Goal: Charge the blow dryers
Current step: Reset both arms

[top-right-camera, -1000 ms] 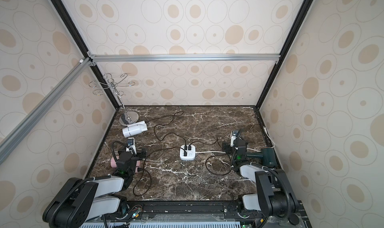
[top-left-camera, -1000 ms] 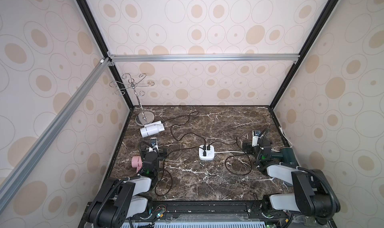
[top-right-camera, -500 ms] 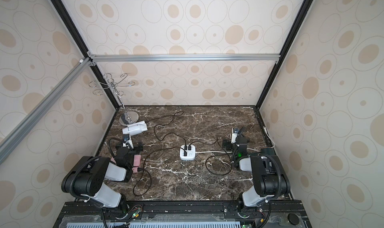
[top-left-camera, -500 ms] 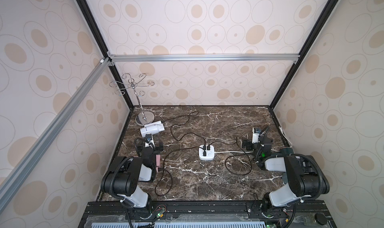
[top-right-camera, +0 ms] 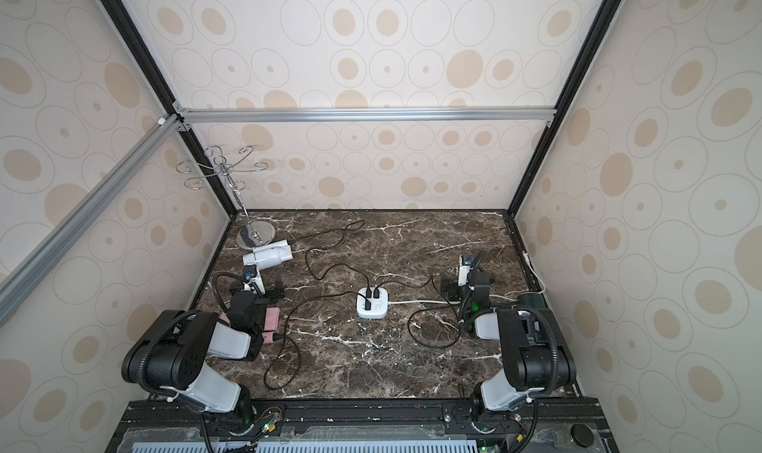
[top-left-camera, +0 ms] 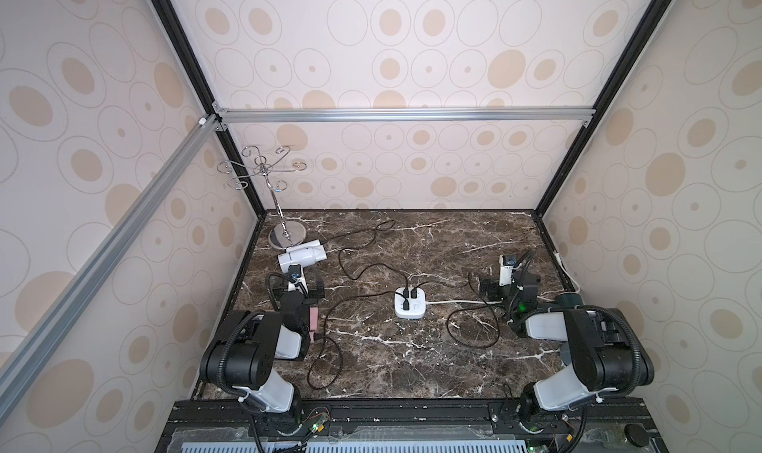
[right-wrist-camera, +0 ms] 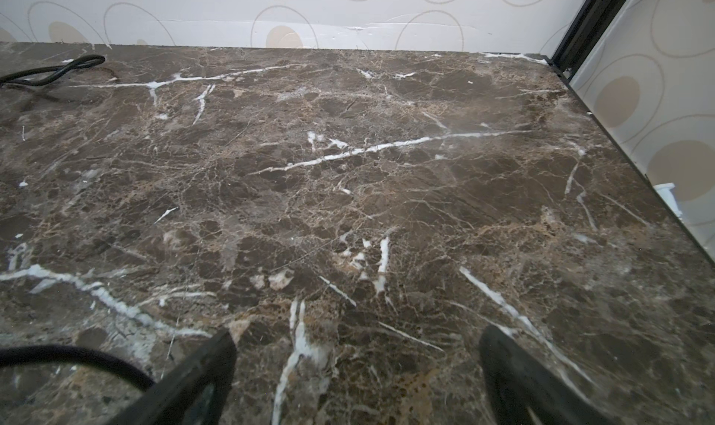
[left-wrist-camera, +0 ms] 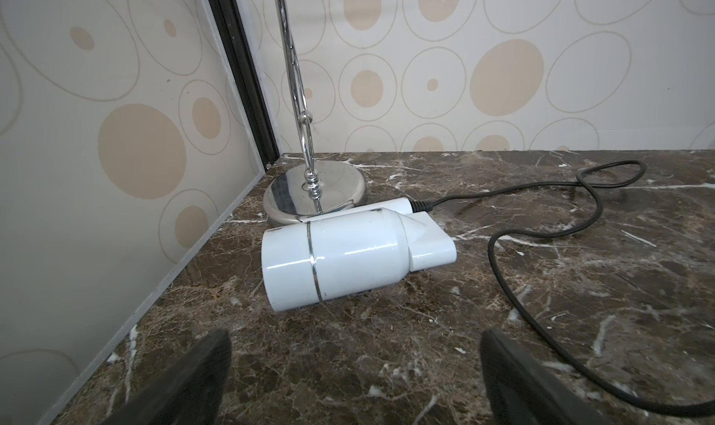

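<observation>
Three plugs seated in the socket block, left hand and right hand apart, empty: an arm snagging the slack cord loop could unseat one.

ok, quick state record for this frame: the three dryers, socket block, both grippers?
white blow dryer: on its side, rear left, beside chrome stand
pink blow dryer: partly hidden under left arm
dark green blow dryer: right edge, mostly hidden behind right arm
socket block: mid-table, three black plugs in it
left gripper: open, empty, facing white blow dryer
right gripper: open, empty, over bare marble table
</observation>
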Robot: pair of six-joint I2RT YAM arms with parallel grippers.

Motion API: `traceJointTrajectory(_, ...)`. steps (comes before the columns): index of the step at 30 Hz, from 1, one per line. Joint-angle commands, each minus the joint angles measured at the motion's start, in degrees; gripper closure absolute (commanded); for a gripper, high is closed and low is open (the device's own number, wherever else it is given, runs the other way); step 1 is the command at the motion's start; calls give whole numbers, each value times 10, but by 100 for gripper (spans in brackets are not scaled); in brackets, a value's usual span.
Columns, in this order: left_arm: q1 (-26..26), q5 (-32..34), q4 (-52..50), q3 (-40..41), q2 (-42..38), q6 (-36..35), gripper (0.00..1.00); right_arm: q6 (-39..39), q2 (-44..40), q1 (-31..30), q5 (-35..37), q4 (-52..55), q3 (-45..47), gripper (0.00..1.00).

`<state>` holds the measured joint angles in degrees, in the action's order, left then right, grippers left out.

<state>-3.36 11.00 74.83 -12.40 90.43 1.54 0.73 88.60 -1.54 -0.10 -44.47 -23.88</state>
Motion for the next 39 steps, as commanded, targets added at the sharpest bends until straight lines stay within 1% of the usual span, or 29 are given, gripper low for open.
traceJointTrajectory(1,5,-3,11,-8,-5,2,0,7,-4,0,-3,2,-9,1)
traceJointTrajectory(11,4,-2,11,-8,-4,2,0,3,-2,0,1,3,-11,1)
traceJointTrajectory(13,5,-3,11,-8,-4,2,0,7,-10,0,0,-20,10,0)
traceJointTrajectory(14,4,-3,11,-8,-4,2,0,6,-18,-1,4,-64,40,0)
traceJointTrajectory(16,5,-2,11,-8,-4,1,0,-6,-19,0,30,-238,134,0)
traceJointTrajectory(17,4,-3,12,-8,-4,1,0,-5,-3,0,29,-314,166,0)
traceJointTrajectory(18,5,-2,12,-8,-4,2,0,0,17,-1,20,-367,174,1)
traceJointTrajectory(19,5,-2,11,-8,-4,1,0,11,1,-1,-15,-315,156,1)
traceJointTrajectory(20,4,-3,11,-7,-4,1,0,17,-14,-1,-26,-246,127,1)
traceJointTrajectory(21,4,-3,12,-8,-4,2,0,14,-22,-2,-15,-185,101,1)
traceJointTrajectory(22,4,-3,12,-8,-4,1,0,4,-23,-1,11,-130,73,1)
traceJointTrajectory(24,5,-3,11,-8,-4,2,0,-8,-6,-1,31,-79,31,1)
traceJointTrajectory(26,5,-3,12,-8,-4,1,0,-2,1,-1,17,-28,1,1)
traceJointTrajectory(28,5,-3,12,-8,-4,1,0,-1,-8,-1,15,0,-4,1)
traceJointTrajectory(31,4,-2,11,-8,-4,1,0,-1,0,-1,15,-28,2,1)
traceJointTrajectory(35,5,-3,10,-9,-3,1,0,-1,-6,-1,14,-7,-3,1)
traceJointTrajectory(39,5,-4,4,-14,0,1,0,1,-4,-1,13,-9,-4,1)
